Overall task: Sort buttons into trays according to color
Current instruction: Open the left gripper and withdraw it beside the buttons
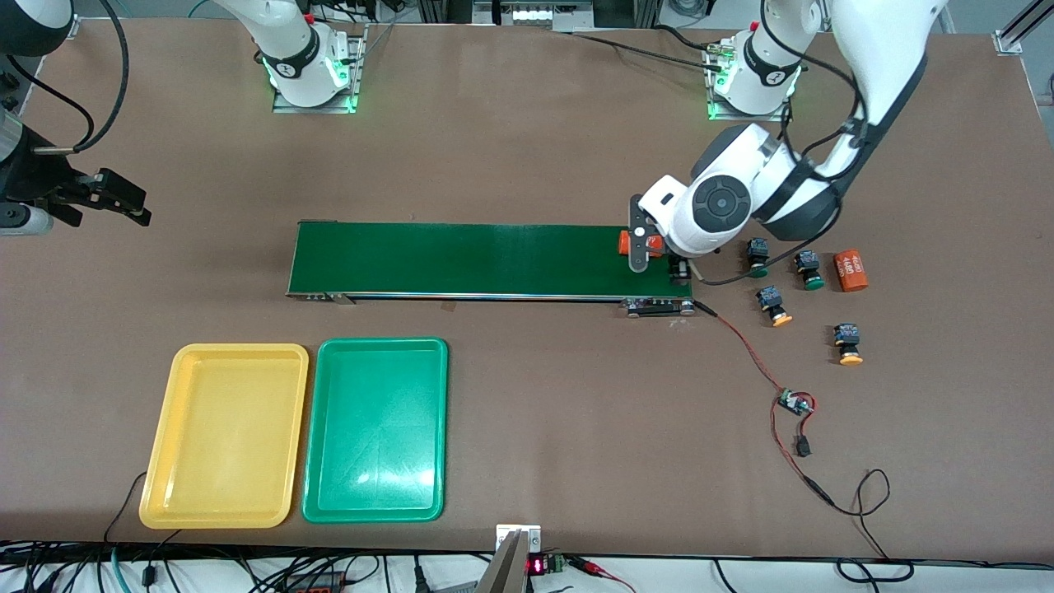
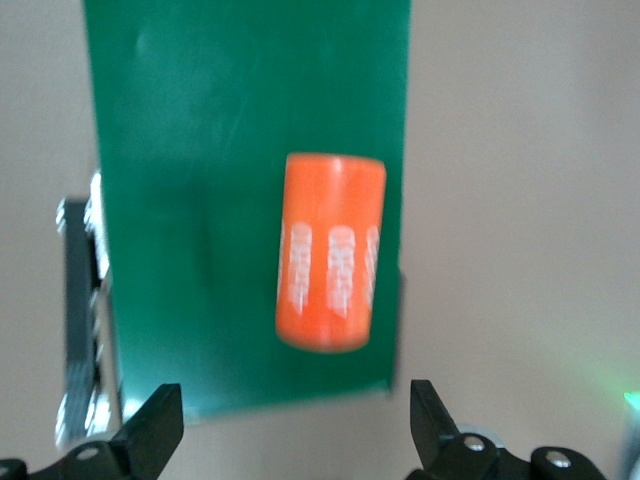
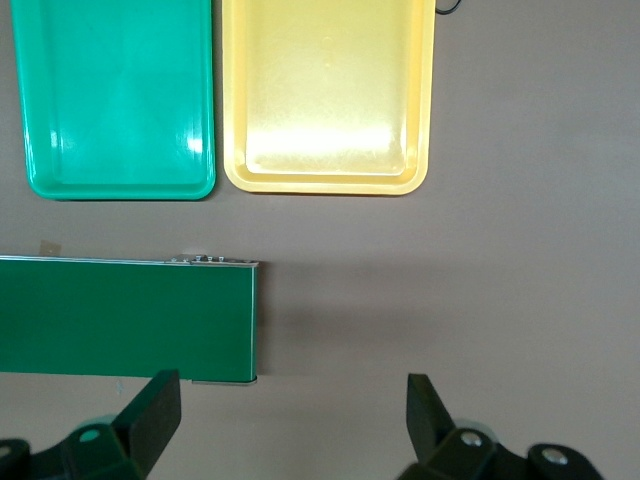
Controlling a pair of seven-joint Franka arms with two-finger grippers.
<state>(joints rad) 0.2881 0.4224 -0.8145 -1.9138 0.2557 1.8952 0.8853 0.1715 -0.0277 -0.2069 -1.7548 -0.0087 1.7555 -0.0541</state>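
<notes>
A: How does the left hand (image 2: 290, 425) stand?
B: Spread wide and holding nothing, over the conveyor belt's (image 1: 461, 259) end, where an orange cylinder (image 2: 330, 250) lies on the belt well below its fingertips.
A: And the right hand (image 3: 290, 420)?
B: Also wide and bare, waiting above the counter (image 1: 527, 123) by the belt's other end.
A: The buttons?
B: Two green-capped buttons (image 1: 757, 256) and two orange-capped buttons (image 1: 774, 305) sit on the counter past the left arm's end of the belt. The yellow tray (image 1: 222, 511) and green tray (image 1: 375, 511) lie side by side, nearer the camera.
</notes>
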